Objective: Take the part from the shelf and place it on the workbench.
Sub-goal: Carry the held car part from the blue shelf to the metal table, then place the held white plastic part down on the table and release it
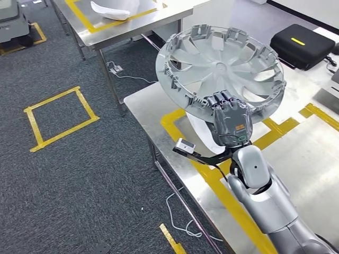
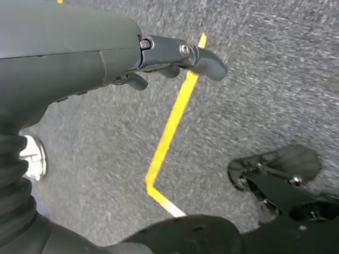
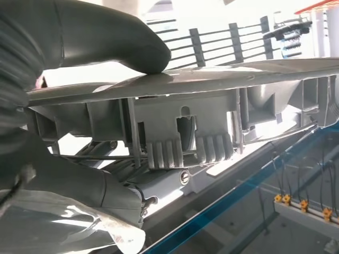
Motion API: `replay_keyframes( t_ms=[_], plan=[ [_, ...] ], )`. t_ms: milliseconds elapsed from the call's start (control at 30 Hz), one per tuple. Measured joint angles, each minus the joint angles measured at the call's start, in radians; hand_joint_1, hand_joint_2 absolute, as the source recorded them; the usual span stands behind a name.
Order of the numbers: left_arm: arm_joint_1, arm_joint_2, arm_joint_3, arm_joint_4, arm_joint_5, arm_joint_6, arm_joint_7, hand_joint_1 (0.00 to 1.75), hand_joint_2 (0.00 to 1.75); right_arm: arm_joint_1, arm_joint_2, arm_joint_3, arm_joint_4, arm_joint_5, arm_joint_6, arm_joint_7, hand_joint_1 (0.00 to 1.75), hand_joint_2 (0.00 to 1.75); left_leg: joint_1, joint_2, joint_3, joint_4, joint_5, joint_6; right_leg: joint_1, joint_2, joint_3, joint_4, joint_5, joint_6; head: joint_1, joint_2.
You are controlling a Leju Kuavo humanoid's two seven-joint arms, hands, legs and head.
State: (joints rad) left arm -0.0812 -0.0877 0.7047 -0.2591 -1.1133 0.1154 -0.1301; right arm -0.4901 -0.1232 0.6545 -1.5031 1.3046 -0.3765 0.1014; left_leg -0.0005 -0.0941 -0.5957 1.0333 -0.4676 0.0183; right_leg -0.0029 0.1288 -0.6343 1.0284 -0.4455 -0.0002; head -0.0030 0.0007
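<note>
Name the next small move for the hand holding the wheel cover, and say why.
Probably keep it raised and carry it further right over the workbench: the right hand grips the rim of the wheel cover, which is raised above the workbench, over the yellow-taped area, but seems not yet placed for setting down.

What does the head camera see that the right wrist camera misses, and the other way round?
Head view alone: the whole round wheel cover held above the steel workbench, yellow tape lines, a black case, grey carpet and a second table.

Right wrist view alone: the thumb pressing one face of the cover's rim, and the clips up close.

Both: the right hand gripping the cover's edge.
</note>
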Motion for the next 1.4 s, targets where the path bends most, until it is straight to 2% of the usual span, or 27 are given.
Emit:
replay_keyframes(
  t_ms=[67,133,200,267,300,333,400,467,500,567,633,700,767,800,833,867,933,1000,1067,1100,1167,1200,1267,1300,1333,1367,1400],
  plan=[
    [-0.002,-0.001,-0.001,0.0,0.001,0.0,0.0,0.0,1.75,0.003,0.0,-0.001,-0.001,0.0,0.004,0.001,1.75,1.75,0.001,0.024,0.006,-0.017,-0.002,0.002,-0.002,0.016,-0.011,0.0,0.003,0.011,-0.001,0.0],
    [-0.003,-0.003,-0.004,0.0,0.002,0.0,-0.001,0.0,1.75,0.003,-0.001,-0.001,-0.001,-0.001,0.008,0.002,1.75,1.75,0.006,0.052,0.012,-0.033,0.004,0.005,0.003,-0.026,-0.035,0.036,-0.025,0.018,0.004,0.0],
    [0.0,-0.004,-0.006,0.0,0.005,-0.001,-0.001,0.0,1.75,0.002,-0.002,0.0,-0.001,-0.002,0.012,0.004,1.75,1.75,0.006,0.08,0.015,-0.039,0.007,0.008,0.004,-0.091,-0.086,0.144,-0.084,0.026,0.01,0.0],
    [0.005,-0.004,-0.006,0.0,0.008,-0.001,-0.001,0.0,1.75,0.002,-0.002,0.001,-0.001,-0.002,0.016,0.005,1.75,1.75,0.007,0.11,0.015,-0.039,0.005,0.008,-0.002,-0.116,-0.133,0.248,-0.118,0.037,0.011,0.0],
    [0.006,-0.005,-0.006,0.0,0.008,-0.001,-0.002,0.0,1.75,0.003,-0.002,0.002,-0.001,-0.003,0.018,0.005,1.75,1.75,0.008,0.125,0.015,-0.039,0.004,0.007,-0.006,-0.123,-0.136,0.256,-0.112,0.043,0.012,0.0],
    [0.006,-0.006,-0.007,0.0,0.009,-0.001,-0.002,0.0,1.75,0.003,-0.002,0.002,-0.001,-0.004,0.02,0.006,1.75,1.75,0.009,0.139,0.016,-0.038,0.002,0.004,-0.01,-0.13,-0.118,0.224,-0.088,0.048,0.012,0.0],
    [0.006,-0.007,-0.007,0.0,0.01,0.0,-0.002,0.0,1.75,0.002,-0.003,0.003,-0.002,-0.006,0.023,0.007,1.75,1.75,0.011,0.162,0.02,-0.036,-0.003,-0.005,-0.012,-0.166,-0.045,0.091,-0.034,0.054,0.013,0.0],
    [0.005,-0.007,-0.007,0.0,0.01,0.001,-0.003,0.0,1.75,0.001,-0.003,0.005,-0.005,-0.008,0.025,0.008,1.75,1.75,0.006,0.18,0.022,-0.03,-0.01,-0.016,-0.007,-0.194,0.006,0.002,-0.014,0.045,0.012,0.0],
    [0.005,-0.006,-0.007,0.0,0.011,0.001,-0.003,0.0,1.75,0.001,-0.003,0.005,-0.007,-0.008,0.026,0.008,1.75,1.75,0.003,0.19,0.023,-0.028,-0.012,-0.02,-0.004,-0.195,0.011,-0.006,-0.019,0.036,0.011,0.0],
    [0.004,-0.006,-0.007,0.0,0.011,0.001,-0.003,0.0,1.75,0.001,-0.003,0.006,-0.009,-0.009,0.028,0.009,1.75,1.75,0.004,0.203,0.027,-0.025,-0.018,-0.029,-0.005,-0.17,0.01,-0.005,-0.016,0.019,0.009,0.0],
    [0.002,-0.005,-0.007,0.0,0.011,0.001,-0.004,0.0,1.75,0.001,-0.003,0.005,-0.011,-0.01,0.029,0.011,1.75,1.75,0.01,0.169,0.018,0.008,-0.048,-0.038,-0.007,-0.147,0.011,-0.006,-0.014,0.005,0.006,0.0],
    [0.001,-0.005,-0.007,0.0,0.014,0.0,-0.006,0.0,1.75,0.001,-0.003,0.006,-0.012,-0.01,0.03,0.012,1.75,1.75,0.014,0.117,-0.029,0.116,-0.109,-0.042,-0.008,-0.126,0.012,-0.007,-0.013,-0.004,0.002,0.0],
    [0.002,-0.005,-0.007,0.0,0.018,0.0,-0.006,0.0,1.75,0.002,-0.003,0.007,-0.012,-0.01,0.031,0.012,1.75,1.75,0.013,0.102,-0.089,0.241,-0.155,-0.04,-0.006,-0.099,0.013,-0.006,-0.013,-0.008,-0.001,0.0],
    [0.003,-0.005,-0.007,0.0,0.018,-0.001,-0.006,0.0,1.75,0.003,-0.003,0.008,-0.012,-0.01,0.031,0.011,1.75,1.75,0.012,0.1,-0.104,0.266,-0.151,-0.038,-0.004,-0.083,0.014,-0.006,-0.013,-0.009,-0.001,0.0],
    [0.004,-0.004,-0.007,0.0,0.019,-0.002,-0.006,0.0,1.75,0.003,-0.003,0.009,-0.012,-0.01,0.031,0.01,1.75,1.75,0.011,0.096,-0.101,0.251,-0.126,-0.033,-0.003,-0.067,0.015,-0.006,-0.013,-0.009,-0.001,0.0],
    [0.004,-0.004,-0.007,0.0,0.019,-0.003,-0.006,0.0,1.75,0.003,-0.003,0.01,-0.012,-0.01,0.031,0.01,1.75,1.75,0.01,0.086,-0.081,0.199,-0.086,-0.026,-0.003,-0.052,0.016,-0.006,-0.013,-0.009,-0.001,0.0],
    [0.006,-0.001,-0.007,0.0,0.019,-0.004,-0.006,0.0,1.75,0.003,-0.003,0.01,-0.012,-0.01,0.032,0.011,1.75,1.75,0.01,0.04,-0.031,0.069,-0.016,-0.013,-0.003,-0.026,0.016,-0.005,-0.012,-0.007,0.0,0.0],
    [0.006,0.001,-0.007,0.0,0.02,-0.006,-0.006,0.0,1.75,0.003,-0.003,0.011,-0.012,-0.01,0.033,0.011,1.75,1.75,0.01,0.01,-0.003,0.003,0.0,-0.006,-0.007,-0.003,0.009,-0.004,-0.009,0.001,-0.002,0.0],
    [0.004,0.0,-0.008,0.0,0.021,-0.008,-0.006,0.0,1.75,0.004,-0.004,0.01,-0.012,-0.01,0.034,0.012,1.75,1.75,0.011,0.027,0.004,-0.012,-0.005,-0.003,-0.01,0.018,-0.001,-0.005,-0.004,0.013,-0.004,0.0],
    [0.001,-0.001,-0.008,0.0,0.022,-0.009,-0.005,0.0,1.75,0.005,-0.004,0.01,-0.012,-0.011,0.035,0.012,1.75,1.75,0.013,0.04,0.007,-0.019,-0.004,-0.002,-0.008,0.007,-0.007,-0.002,-0.008,0.018,-0.003,0.0],
    [0.0,-0.004,-0.01,0.0,0.022,-0.009,-0.005,0.0,1.75,0.004,-0.004,0.009,-0.012,-0.012,0.037,0.011,1.75,1.75,0.016,0.066,0.013,-0.033,0.001,0.002,-0.002,-0.052,-0.037,0.051,-0.043,0.026,0.005,0.0],
    [0.001,-0.004,-0.01,0.0,0.023,-0.009,-0.004,0.0,1.75,0.003,-0.004,0.01,-0.012,-0.012,0.038,0.011,1.75,1.75,0.014,0.08,0.014,-0.034,0.002,0.004,-0.001,-0.089,-0.063,0.105,-0.072,0.028,0.008,0.0],
    [0.004,-0.003,-0.01,0.0,0.024,-0.009,-0.002,0.0,1.75,0.002,-0.004,0.011,-0.012,-0.014,0.041,0.01,1.75,1.75,0.013,0.108,0.014,-0.034,0.0,0.006,-0.004,-0.118,-0.12,0.227,-0.122,0.035,0.011,0.0],
    [0.005,-0.004,-0.011,0.0,0.025,-0.009,-0.001,0.0,1.75,0.002,-0.004,0.012,-0.012,-0.016,0.044,0.01,1.75,1.75,0.013,0.123,0.015,-0.034,-0.002,0.006,-0.007,-0.122,-0.133,0.257,-0.125,0.039,0.011,0.0],
    [0.005,-0.004,-0.012,0.0,0.025,-0.009,-0.001,0.0,1.75,0.002,-0.004,0.013,-0.012,-0.019,0.048,0.01,1.75,1.75,0.013,0.137,0.016,-0.033,-0.003,0.004,-0.009,-0.126,-0.128,0.249,-0.11,0.042,0.012,0.0],
    [0.004,-0.006,-0.013,0.0,0.026,-0.009,0.0,0.0,1.75,0.002,-0.004,0.014,-0.012,-0.024,0.052,0.01,1.75,1.75,0.014,0.149,0.018,-0.033,-0.005,0.002,-0.011,-0.135,-0.102,0.202,-0.08,0.045,0.012,0.0],
    [0.004,-0.006,-0.014,0.0,0.028,-0.009,0.0,0.0,1.75,0.002,-0.005,0.014,-0.012,-0.029,0.057,0.009,1.75,1.75,0.013,0.161,0.021,-0.032,-0.008,-0.003,-0.011,-0.155,-0.065,0.131,-0.049,0.047,0.012,0.0]
  ],
)
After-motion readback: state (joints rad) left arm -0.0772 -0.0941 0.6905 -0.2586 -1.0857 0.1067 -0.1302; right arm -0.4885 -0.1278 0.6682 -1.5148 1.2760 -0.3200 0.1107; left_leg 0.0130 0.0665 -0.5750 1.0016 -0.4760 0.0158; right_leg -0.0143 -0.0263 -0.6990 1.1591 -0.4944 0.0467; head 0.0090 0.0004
